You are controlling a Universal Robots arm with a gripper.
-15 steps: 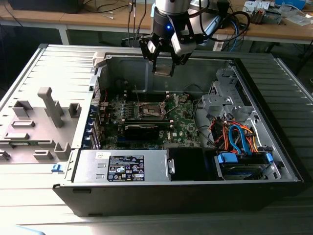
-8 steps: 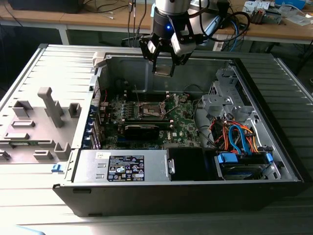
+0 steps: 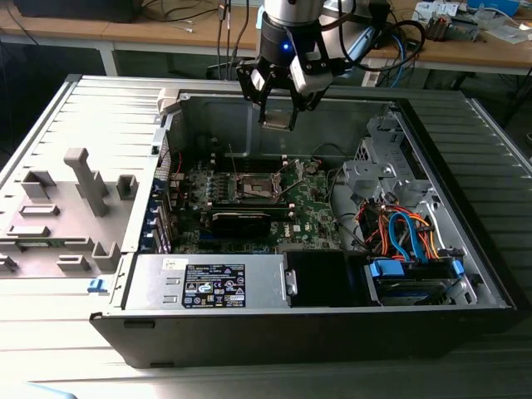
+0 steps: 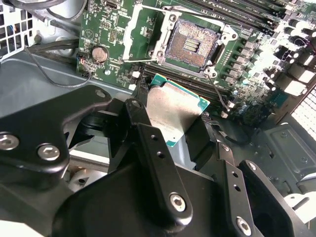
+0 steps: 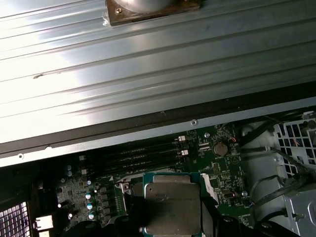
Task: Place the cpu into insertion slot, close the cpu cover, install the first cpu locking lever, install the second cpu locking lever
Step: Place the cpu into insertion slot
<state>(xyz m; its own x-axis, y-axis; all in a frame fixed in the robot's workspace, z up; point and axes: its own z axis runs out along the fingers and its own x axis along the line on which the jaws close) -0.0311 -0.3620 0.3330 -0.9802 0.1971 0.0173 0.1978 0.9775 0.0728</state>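
The gripper hangs over the open computer case, its fingers clamped on opposite edges of the cpu, held clear above the motherboard's bare insertion slot.

Ribbed grey metal worktop in the exterior view, brightly lit towards the exterior view's left edge and duller towards the right edge. Beyond its far edge stands a wooden bench on a white frame, strewn with dark cables. The space beneath the bench lies in shadow.
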